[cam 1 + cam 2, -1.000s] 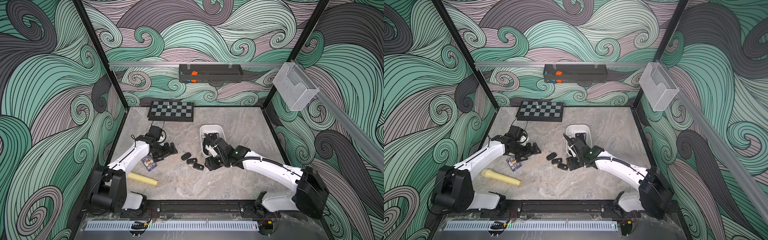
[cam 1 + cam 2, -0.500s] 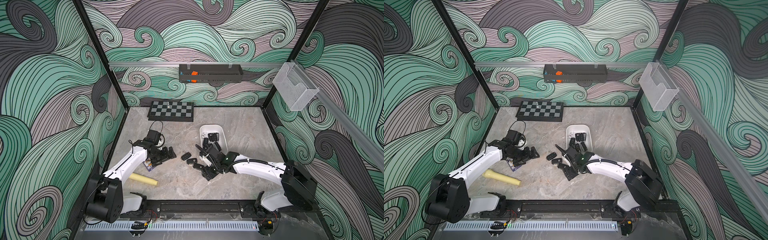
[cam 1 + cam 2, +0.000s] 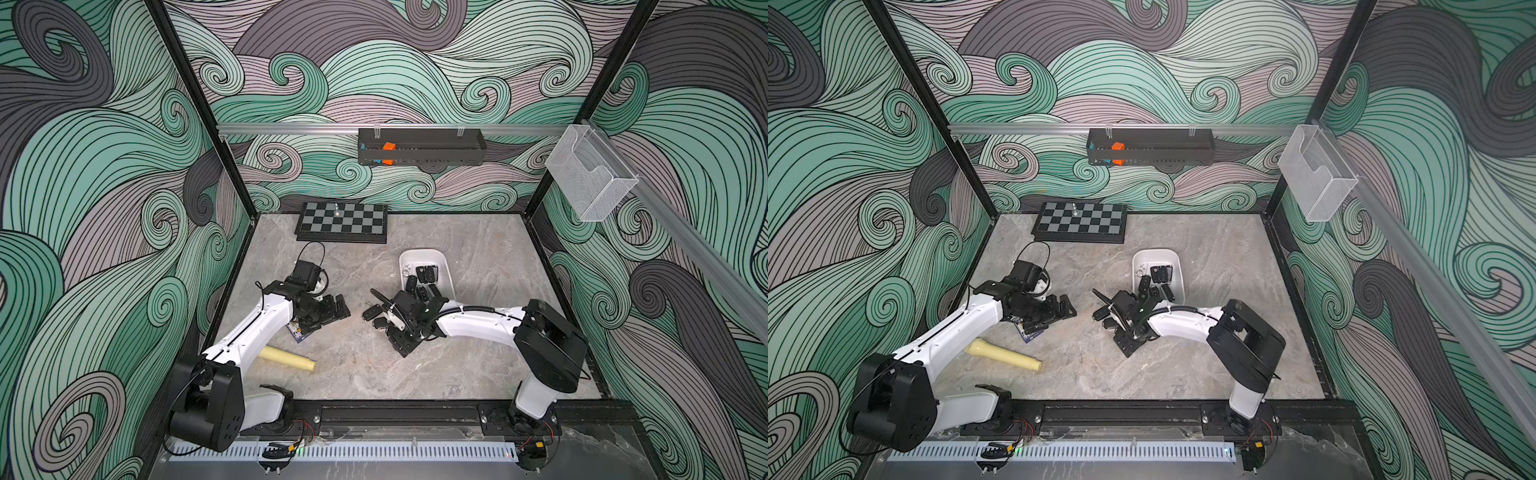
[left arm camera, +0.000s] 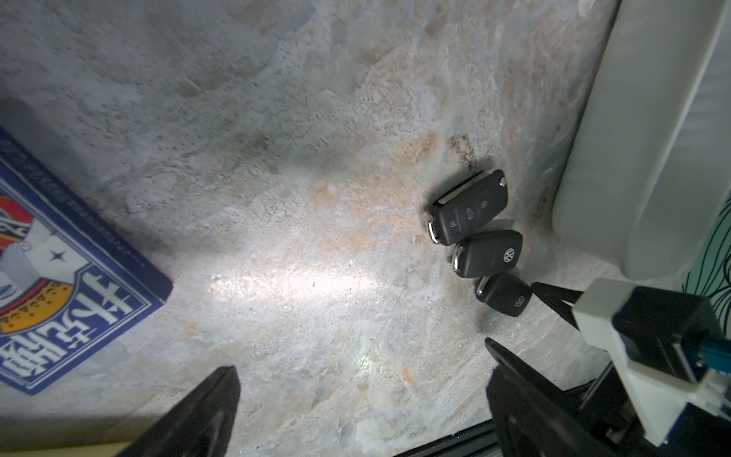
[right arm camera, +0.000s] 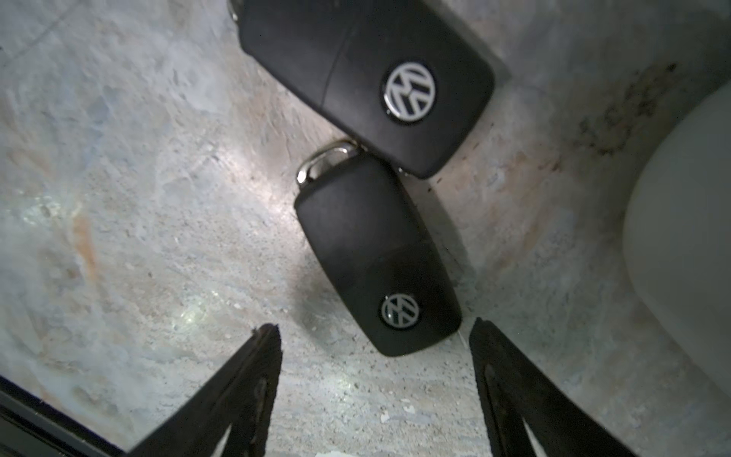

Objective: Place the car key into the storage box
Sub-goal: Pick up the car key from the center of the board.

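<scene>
Right wrist view: the right end effector [image 5: 374, 326] stands wide and empty, its jaws either side of the badge end of a car key [image 5: 379, 261] on the bench [image 5: 138, 198], just beside the storage box [image 5: 688, 237]. This alignment suits a pinch across the fob's narrow sides. A second fob [image 5: 368, 75] touches its ring end; closure may disturb it. The left end effector [image 4: 360, 358], wide and empty, hovers well apart from the storage box, leaving the approach free.

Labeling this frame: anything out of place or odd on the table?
Nothing spilled or damaged. Three car keys lie outside the storage box, bunched in a touching row beside it, one buttons-up, two logo-up. The keys inside lie jumbled at angles. A blue card box sits askew, partly under the left arm.
</scene>
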Controlling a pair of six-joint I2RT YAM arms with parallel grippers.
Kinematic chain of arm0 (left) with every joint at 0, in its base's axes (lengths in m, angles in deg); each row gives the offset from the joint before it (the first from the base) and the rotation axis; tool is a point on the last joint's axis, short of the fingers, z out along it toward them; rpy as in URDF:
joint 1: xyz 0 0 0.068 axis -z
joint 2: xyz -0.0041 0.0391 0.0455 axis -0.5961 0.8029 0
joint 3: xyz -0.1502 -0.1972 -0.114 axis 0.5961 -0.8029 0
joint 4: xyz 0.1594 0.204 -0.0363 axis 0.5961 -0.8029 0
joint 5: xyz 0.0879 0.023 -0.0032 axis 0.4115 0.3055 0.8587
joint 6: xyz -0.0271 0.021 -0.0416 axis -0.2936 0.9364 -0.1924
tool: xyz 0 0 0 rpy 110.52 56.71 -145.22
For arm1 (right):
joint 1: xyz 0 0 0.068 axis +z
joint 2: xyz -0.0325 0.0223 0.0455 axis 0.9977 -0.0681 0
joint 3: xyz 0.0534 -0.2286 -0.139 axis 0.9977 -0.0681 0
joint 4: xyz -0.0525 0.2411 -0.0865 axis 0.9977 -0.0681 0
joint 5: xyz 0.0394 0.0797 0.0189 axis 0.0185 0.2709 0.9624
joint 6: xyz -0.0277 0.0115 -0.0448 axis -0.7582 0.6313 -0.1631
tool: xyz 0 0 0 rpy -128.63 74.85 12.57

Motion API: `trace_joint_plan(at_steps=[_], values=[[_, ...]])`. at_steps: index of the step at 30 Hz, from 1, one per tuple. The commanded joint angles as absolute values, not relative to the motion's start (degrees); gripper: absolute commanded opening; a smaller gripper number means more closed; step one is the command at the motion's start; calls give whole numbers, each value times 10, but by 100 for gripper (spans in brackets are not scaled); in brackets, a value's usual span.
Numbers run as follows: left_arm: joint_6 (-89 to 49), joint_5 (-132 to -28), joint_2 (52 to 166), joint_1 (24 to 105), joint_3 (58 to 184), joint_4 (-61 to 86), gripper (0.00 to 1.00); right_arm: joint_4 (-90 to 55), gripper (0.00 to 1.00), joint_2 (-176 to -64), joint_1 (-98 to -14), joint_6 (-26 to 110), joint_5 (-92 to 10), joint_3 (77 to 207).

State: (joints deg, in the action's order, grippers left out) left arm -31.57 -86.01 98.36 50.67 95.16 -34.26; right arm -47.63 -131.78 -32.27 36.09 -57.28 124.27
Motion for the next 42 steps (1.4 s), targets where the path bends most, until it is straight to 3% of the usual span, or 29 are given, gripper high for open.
trace_joint_plan(at_steps=[1, 12, 27, 34, 42], values=[[-297, -840, 966, 509, 966, -373, 99, -483, 75, -1331, -319, 342, -589, 1258], [-303, -812, 951, 508, 961, -379, 99, -495, 70, -1368, -316, 319, -582, 1289], [-304, -812, 952, 508, 963, -380, 99, -501, 35, -1371, -305, 299, -581, 1292], [-305, -812, 951, 508, 961, -380, 99, -508, 27, -1354, -297, 293, -577, 1293], [-307, -846, 989, 509, 966, -347, 99, -508, 25, -1272, -297, 323, -574, 1278]])
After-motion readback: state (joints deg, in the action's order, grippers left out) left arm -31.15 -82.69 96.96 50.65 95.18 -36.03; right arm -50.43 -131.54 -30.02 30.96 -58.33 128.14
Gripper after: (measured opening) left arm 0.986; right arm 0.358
